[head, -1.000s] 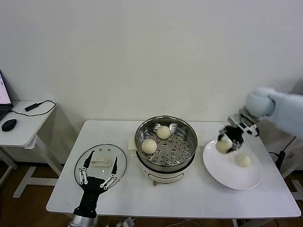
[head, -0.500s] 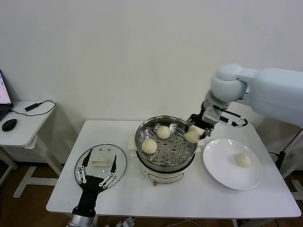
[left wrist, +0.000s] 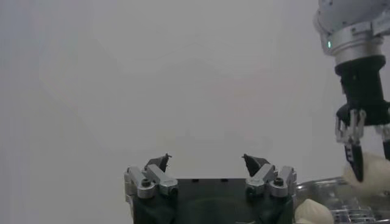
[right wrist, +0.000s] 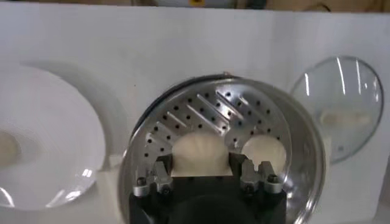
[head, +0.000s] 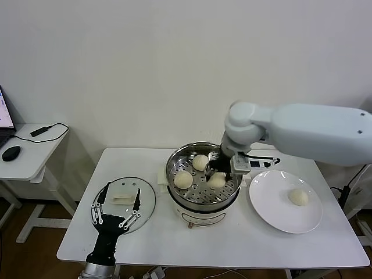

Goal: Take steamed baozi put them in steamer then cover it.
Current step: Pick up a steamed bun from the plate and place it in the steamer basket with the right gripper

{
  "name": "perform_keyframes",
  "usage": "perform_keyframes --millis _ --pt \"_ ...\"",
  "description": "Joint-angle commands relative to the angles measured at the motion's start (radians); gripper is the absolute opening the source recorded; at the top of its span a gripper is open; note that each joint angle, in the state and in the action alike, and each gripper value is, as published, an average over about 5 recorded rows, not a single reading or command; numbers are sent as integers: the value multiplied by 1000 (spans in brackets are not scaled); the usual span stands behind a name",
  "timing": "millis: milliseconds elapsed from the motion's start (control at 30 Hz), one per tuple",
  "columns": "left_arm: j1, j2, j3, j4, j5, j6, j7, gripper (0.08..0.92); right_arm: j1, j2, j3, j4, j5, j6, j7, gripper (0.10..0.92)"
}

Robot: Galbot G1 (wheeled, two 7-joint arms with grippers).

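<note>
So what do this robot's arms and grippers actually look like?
The right arm is a bulky, smooth white shell ending in a black wrist and the black right gripper. The left gripper has a black body with slim silver linkage fingers tipped black.

White table and a side desk — against a plain wall

The white table (head: 232,244) carries a round white plate (head: 279,212); off left, a small desk (head: 26,163) holds a black mouse (head: 10,153) — and a cabled black box (head: 39,131).

— What stands around me?
— A plain white wall (head: 145,70) behind my white table (head: 232,244). At my far left, a small white side desk (head: 29,160) bears a black mouse (head: 10,153) and cable (head: 43,132).
— And below?
— Brown floor (head: 46,229).
</note>
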Motion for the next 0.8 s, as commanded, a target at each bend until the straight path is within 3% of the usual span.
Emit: perform_keyframes --millis 33,533,800 --pt "0 0 -1 1 -4 0 0 823 -113 27 38 -18 -110 102 23 659" --pt "-4 -3 -4 7 -9 -2 -4 823 -175 39 55 -53 -130 112 20 688" --pt "-4 -3 -7 12 -12 -3 -5 823 -167 35 67 -49 -140 112 21 817"
